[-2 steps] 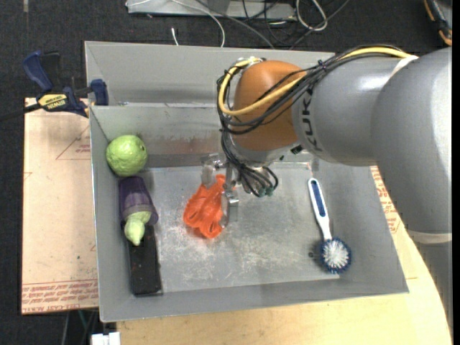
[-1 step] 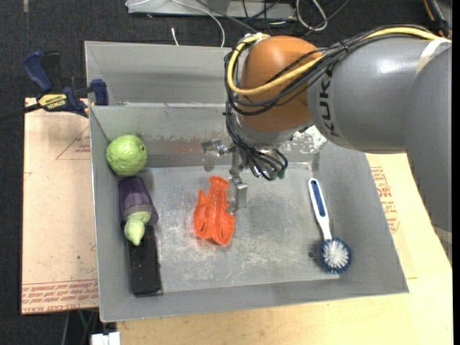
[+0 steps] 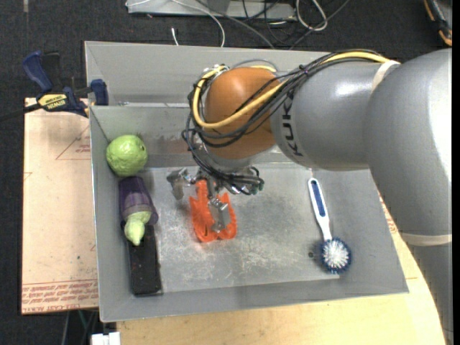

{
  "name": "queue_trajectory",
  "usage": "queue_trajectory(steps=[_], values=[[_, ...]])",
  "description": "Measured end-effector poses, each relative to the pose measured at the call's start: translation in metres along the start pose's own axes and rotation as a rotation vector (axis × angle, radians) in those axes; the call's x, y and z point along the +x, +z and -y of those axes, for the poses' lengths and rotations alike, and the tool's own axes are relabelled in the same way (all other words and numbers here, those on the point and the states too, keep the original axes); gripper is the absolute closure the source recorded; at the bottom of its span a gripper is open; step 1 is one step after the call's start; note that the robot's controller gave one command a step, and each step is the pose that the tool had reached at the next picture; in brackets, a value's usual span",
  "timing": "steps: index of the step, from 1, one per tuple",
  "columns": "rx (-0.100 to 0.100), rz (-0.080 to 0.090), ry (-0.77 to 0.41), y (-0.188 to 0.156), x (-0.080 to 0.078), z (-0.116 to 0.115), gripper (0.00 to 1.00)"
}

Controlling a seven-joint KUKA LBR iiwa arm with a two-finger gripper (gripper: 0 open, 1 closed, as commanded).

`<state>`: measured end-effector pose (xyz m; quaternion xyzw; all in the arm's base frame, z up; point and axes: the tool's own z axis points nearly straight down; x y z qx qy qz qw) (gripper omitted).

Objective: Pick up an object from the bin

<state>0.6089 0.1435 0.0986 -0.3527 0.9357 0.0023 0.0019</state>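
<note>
End effector point(image 3: 205, 200): You find it low over the middle of the bin floor, below the arm's round orange cover point(image 3: 237, 110). It sits at the upper end of an orange thing.
End effector state: You cannot tell from this view whether it is released or clenched; the cover and wrist parts hide much of it.
Orange thing point(image 3: 206, 228): This is a bright orange, elongated piece lying on the floor at the centre of the bin. Its upper end runs under the end effector, and a grey metal part overlaps its right side. You cannot confirm a grasp.
Purple toy point(image 3: 134, 200): Look left of the orange thing, close to the left wall. It has a purple body and a pale green tip that points toward the front of the bin.
Black block point(image 3: 144, 264): A long dark bar lies in the front left corner. The green tip of the purple toy overlaps its upper end.
Green ball point(image 3: 126, 154): A round pale green ball sits in the back left corner, just above the purple toy.
Brush point(image 3: 323, 225): It lies well apart on the right side, with a blue and white handle and a round bristle head toward the front.
Bin point(image 3: 251, 293): Grey metal, with a scuffed floor.
Arm point(image 3: 359, 113): Its thick grey body enters from the right.
</note>
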Motion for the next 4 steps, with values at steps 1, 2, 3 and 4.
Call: queue_trajectory(steps=[1, 2, 3, 4], values=[[0.012, 0.011, -0.04, 0.028, 0.03, 0.032, 0.0], [0.007, 0.009, -0.486, 0.025, -0.007, -0.014, 1.0], [0.007, 0.009, -0.485, 0.025, -0.007, -0.014, 1.0], [0.007, 0.01, -0.484, 0.017, -0.007, -0.014, 1.0]])
